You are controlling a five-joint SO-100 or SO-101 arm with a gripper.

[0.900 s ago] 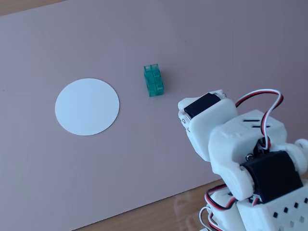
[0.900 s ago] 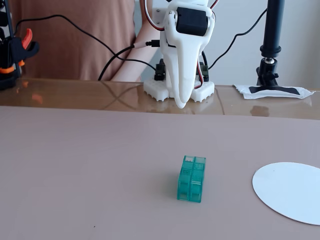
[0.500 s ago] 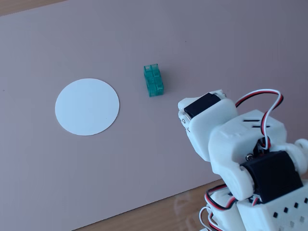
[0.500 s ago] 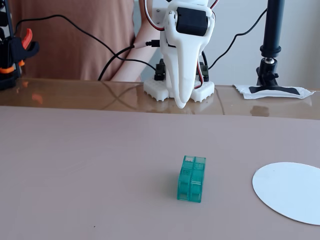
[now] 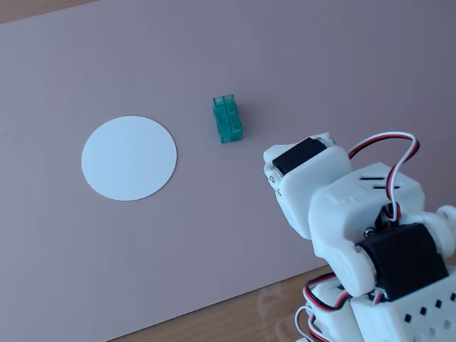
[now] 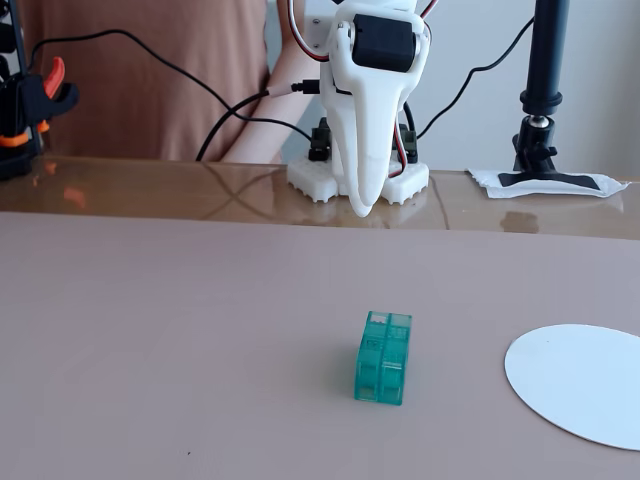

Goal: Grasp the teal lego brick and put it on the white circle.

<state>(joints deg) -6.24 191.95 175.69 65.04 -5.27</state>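
The teal lego brick (image 5: 227, 120) (image 6: 383, 358) stands on the pinkish-mauve mat, apart from the white circle. The white circle (image 5: 129, 157) lies flat to the left of the brick in a fixed view, and at the right edge in a fixed view (image 6: 585, 382). My gripper (image 6: 362, 205) hangs tip-down above the mat, a little behind the brick and above it, touching nothing. Its white jaws look pressed together and hold nothing. In a fixed view only the wrist and its black servo (image 5: 306, 153) show; the fingertips are hidden.
The arm's base (image 6: 320, 180) stands on a glossy wooden table behind the mat. A black camera stand (image 6: 545, 90) on a taped foot is at the back right. An orange and black clamp (image 6: 40, 100) is at the back left. A person in brown (image 6: 150, 70) is behind the table.
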